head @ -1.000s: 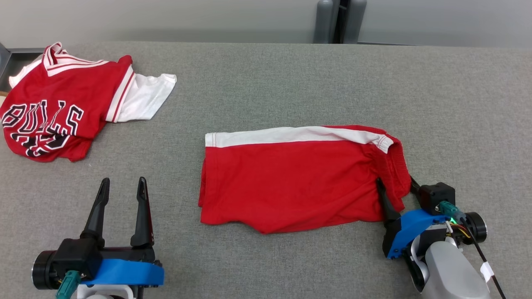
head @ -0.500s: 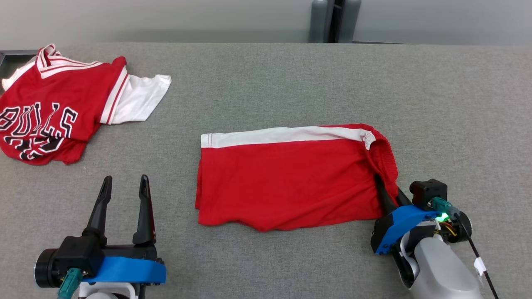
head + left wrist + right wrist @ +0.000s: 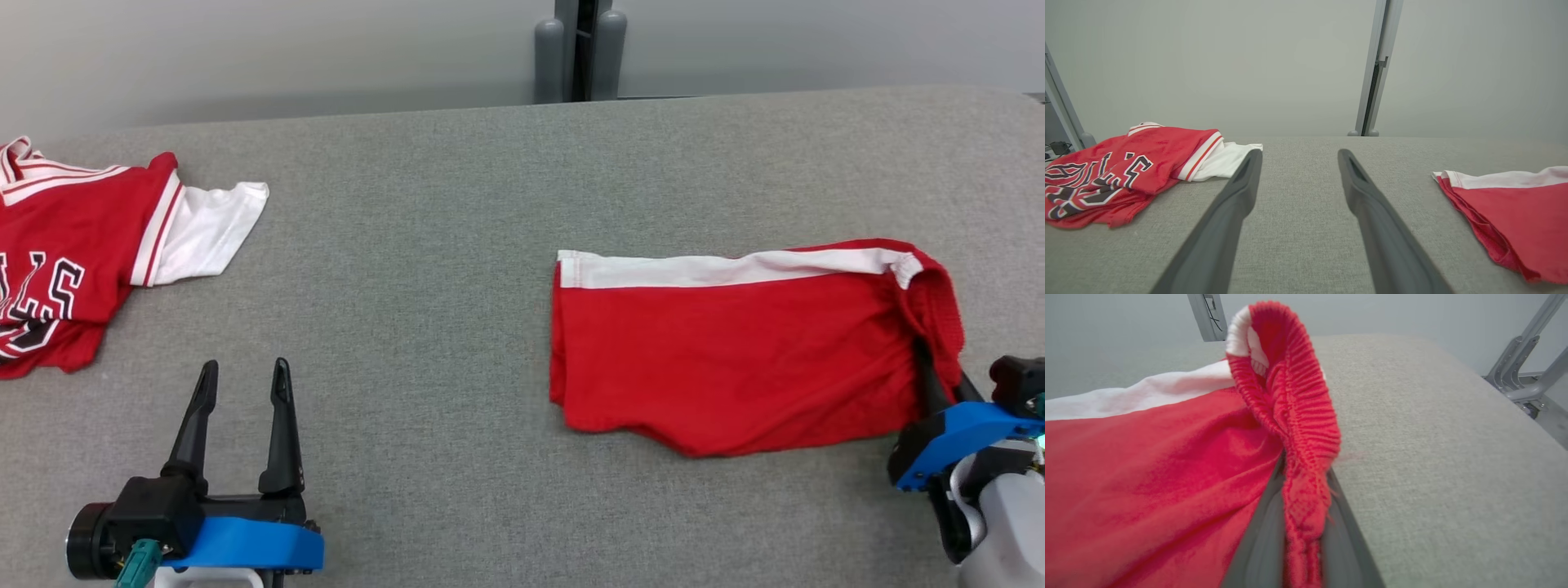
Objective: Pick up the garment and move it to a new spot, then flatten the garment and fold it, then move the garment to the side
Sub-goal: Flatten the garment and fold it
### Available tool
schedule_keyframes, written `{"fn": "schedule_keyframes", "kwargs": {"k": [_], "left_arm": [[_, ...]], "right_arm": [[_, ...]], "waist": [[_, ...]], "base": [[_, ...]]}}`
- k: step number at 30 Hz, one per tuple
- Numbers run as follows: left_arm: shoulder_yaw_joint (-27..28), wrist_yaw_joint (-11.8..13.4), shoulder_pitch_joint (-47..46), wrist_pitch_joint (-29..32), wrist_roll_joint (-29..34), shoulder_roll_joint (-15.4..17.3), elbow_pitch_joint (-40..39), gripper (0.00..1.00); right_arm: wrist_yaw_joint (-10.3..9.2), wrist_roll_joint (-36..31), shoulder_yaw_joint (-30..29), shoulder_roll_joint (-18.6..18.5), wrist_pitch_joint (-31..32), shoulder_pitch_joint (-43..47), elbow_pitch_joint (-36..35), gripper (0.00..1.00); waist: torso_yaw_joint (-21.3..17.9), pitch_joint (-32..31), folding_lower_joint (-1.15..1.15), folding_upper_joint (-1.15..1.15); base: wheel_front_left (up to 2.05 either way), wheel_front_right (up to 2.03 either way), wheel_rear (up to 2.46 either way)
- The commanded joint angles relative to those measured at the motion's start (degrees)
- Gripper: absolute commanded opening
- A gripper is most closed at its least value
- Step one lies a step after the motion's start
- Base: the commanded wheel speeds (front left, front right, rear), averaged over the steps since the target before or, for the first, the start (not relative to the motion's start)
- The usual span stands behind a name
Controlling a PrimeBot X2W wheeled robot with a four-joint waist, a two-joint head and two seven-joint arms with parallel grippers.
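Far L: Bulls jersey (image 3: 73, 253) is seen heaped on grey table (image 3: 424, 245). L gripper (image 3: 245, 365) is held wide apart, empty, well above bare table. Centre-R: red shorts (image 3: 735, 351) w/ white stripe are laid folded flat. R gripper (image 3: 947, 384) is clamped narrow on ribbed waistband (image 3: 1290, 396), bunched up betw. fingers.

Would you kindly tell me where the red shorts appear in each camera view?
Head view: shorts right of centre, lying on the table, right end pinched in the right tool.
Left wrist view: shorts at the right edge.
Right wrist view: shorts across the left half, waistband standing up from the tool.
Shared landmark: the shorts' white stripe.
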Motion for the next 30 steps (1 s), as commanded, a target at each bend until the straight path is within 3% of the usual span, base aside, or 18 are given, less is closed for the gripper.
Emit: {"fn": "schedule_keyframes", "kwargs": {"k": [1, 8, 30], "left_arm": [[0.0, 0.0, 0.6, -0.2, 0.2, 0.2, -0.1, 1.0], [-0.2, -0.2, 0.7, -0.2, 0.3, 0.2, 0.2, 1.0], [-2.9, 0.5, -0.1, -0.2, -1.5, 0.2, 0.9, 1.0]], "right_arm": [[-0.1, 0.4, -0.2, -0.6, 0.4, 0.7, -0.5, 0.0], [-0.08, 0.7, -0.4, -0.8, 3.3, 0.3, -4.8, 0.0], [-0.07, 0.3, 11.2, 9.8, 15.1, 4.4, -25.4, 0.0]], "waist": [[-0.5, -0.2, 0.0, 0.0], [-2.1, -0.5, 0.0, 0.0], [0.1, -0.9, 0.0, 0.0]], "base": [[0.0, 0.0, 0.0], [0.0, 0.0, 0.0], [0.0, 0.0, 0.0]]}}
